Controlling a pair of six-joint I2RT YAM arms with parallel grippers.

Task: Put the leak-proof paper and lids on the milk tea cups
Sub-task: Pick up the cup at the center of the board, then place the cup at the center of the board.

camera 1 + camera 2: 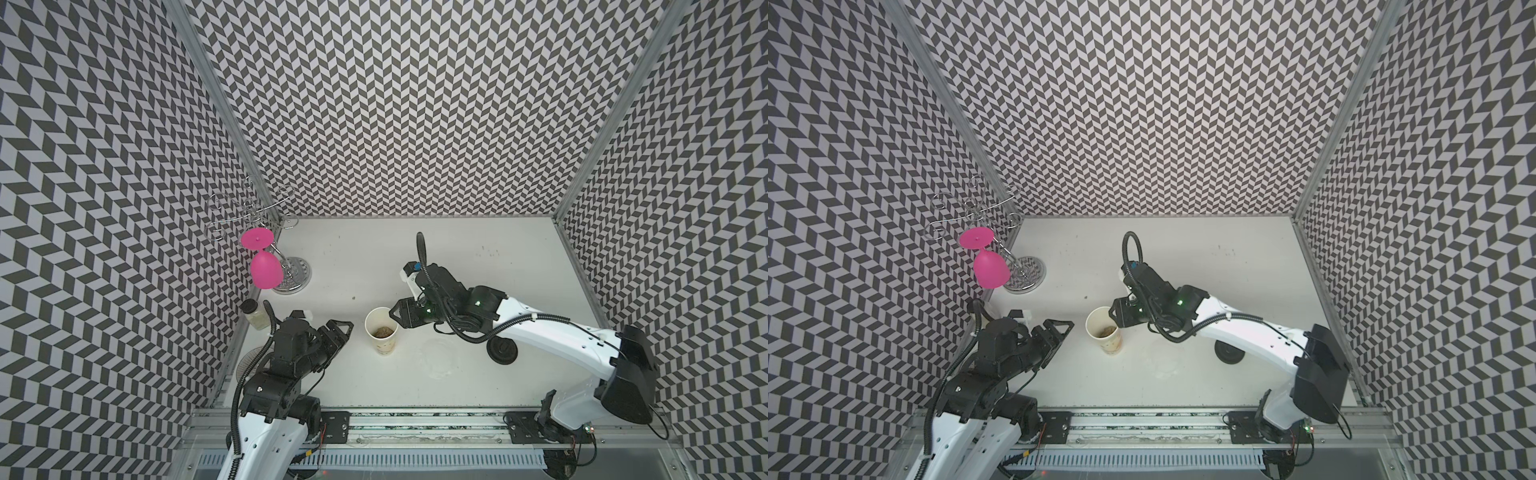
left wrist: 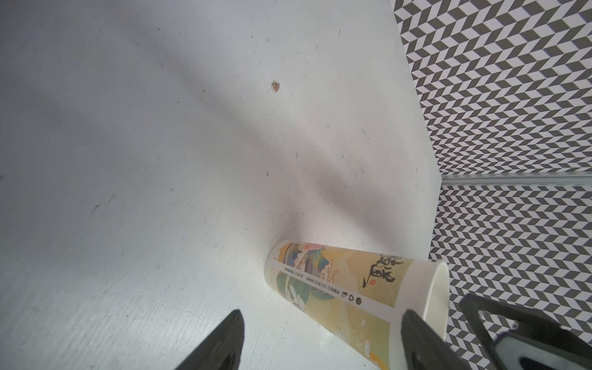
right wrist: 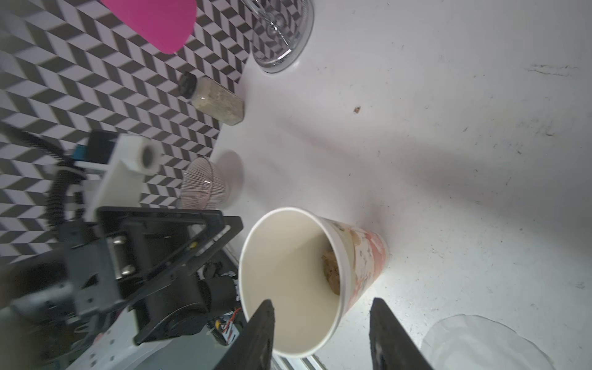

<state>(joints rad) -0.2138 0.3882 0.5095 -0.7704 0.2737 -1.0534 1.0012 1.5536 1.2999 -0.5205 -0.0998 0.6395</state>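
Milk tea cup: the milk tea cup (image 1: 381, 332) stands upright on the white surface (image 1: 478, 257), low in the middle of both top views. Its mouth is uncovered, and a brownish clump lies inside at the bottom.

Leak-proof paper: the leak-proof paper (image 1: 436, 359) lies flat on the surface just right of the cup. It sits between the cup and the black lid (image 1: 502, 350) and is not on the cup. In the right wrist view it is the translucent sheet at the lower right corner (image 3: 480, 342).

Left gripper: the left gripper (image 1: 343, 327) is released. Its jaws are spread with nothing between them, and it sits just left of the cup, apart from it.

Right gripper: the right gripper (image 3: 322, 302) is released, at the cup's upper right rim. Its jaws are apart, one over the mouth and one outside the wall. I cannot tell whether either touches the rim.

Left edge of the frame: a pink goblet (image 1: 264, 270) hangs upside down from a wire rack (image 1: 297, 272). Below it is a small jar (image 1: 254, 316) with a black cap, and a ribbed bowl (image 3: 203, 185) stands beside the left arm.
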